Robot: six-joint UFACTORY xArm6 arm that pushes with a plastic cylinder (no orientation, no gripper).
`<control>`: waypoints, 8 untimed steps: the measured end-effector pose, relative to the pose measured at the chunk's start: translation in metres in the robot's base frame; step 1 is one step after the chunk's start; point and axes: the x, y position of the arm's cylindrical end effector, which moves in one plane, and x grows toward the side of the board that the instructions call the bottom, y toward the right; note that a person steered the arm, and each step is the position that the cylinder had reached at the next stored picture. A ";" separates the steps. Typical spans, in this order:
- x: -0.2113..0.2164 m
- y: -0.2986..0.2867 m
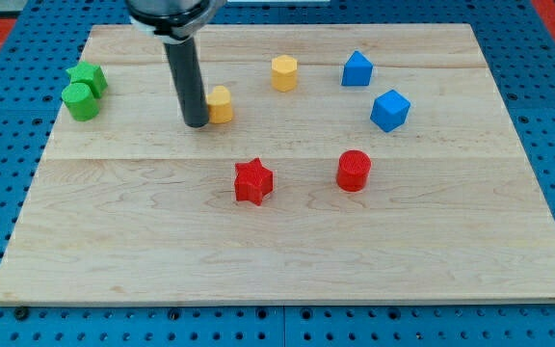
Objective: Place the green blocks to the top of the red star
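The red star [253, 181] lies near the board's middle, slightly toward the view's bottom. Two green blocks sit together at the view's upper left: a green star [88, 77] and a green cylinder [80, 101] just below it, touching. My tip [197, 122] rests on the board between the green blocks and the red star, right beside the left side of a yellow block [221, 104]. The tip is well to the right of the green blocks and up-left of the red star.
A yellow hexagon block [284, 72] sits at top centre. Two blue blocks [356, 69] [390, 110] are at the upper right. A red cylinder [354, 171] stands right of the red star. The wooden board [287, 270] lies on a blue pegboard.
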 end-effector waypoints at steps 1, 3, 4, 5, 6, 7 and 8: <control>-0.010 0.008; 0.024 -0.002; 0.024 -0.112; 0.029 -0.210; 0.016 -0.211; -0.021 -0.210; -0.048 -0.209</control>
